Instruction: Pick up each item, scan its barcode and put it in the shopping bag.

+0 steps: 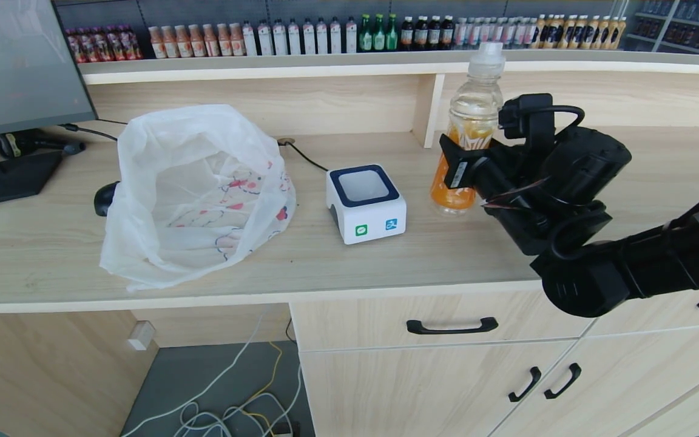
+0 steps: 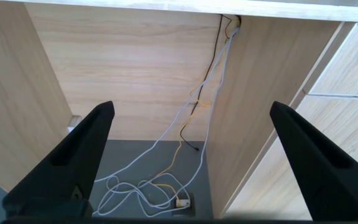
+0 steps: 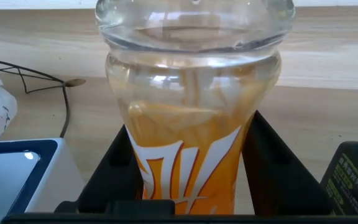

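Grips the bottle (image 1: pixel 474 103) upright in the closed right gripper (image 1: pixel 468 167), just right of the scanner (image 1: pixel 366 203), perhaps resting on the counter (image 1: pixel 386 261). Leaves bare wood toward the front edge, with the shopping bag (image 1: pixel 198 182) gaping farther left. Shows white strokes on an orange label, not legible. Holds the left gripper (image 2: pixel 191 162) spread wide below, above floor cables (image 2: pixel 166 186).

Blk rt arm (image 1: pixel 592 167), looped cables (image 1: pixel 563 109), blk tool (image 1: pixel 469 159)

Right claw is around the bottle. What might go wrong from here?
1. The right claw grips the tall bottle below its middle; it may tilt or slip when lifted.
2. The scanner sits between bottle and bag; a low carry could hit it.
3. The bag is limp; its rim may fold under the bottle.
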